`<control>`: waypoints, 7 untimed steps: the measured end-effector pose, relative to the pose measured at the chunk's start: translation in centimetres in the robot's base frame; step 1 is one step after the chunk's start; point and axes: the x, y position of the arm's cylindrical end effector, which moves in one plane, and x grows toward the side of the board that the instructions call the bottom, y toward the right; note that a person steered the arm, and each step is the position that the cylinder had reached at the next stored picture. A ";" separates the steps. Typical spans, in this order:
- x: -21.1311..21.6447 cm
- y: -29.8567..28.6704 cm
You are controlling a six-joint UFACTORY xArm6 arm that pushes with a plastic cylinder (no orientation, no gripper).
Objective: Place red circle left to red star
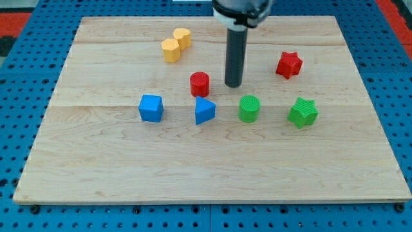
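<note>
The red circle [200,84] stands on the wooden board near its middle. The red star [289,64] stands well to the view's right of it and slightly nearer the view's top. My tip [233,85] rests on the board just to the view's right of the red circle, a small gap apart, between the circle and the star. The dark rod rises from it toward the view's top.
A blue triangle [205,111] stands just below the red circle, a blue cube [150,107] to its left. A green circle [249,108] and green star [302,112] stand to the right. Two yellow blocks [176,44] touch near the top.
</note>
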 end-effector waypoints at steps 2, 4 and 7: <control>-0.9 -7.6; -5.0 -17.5; -8.1 -14.5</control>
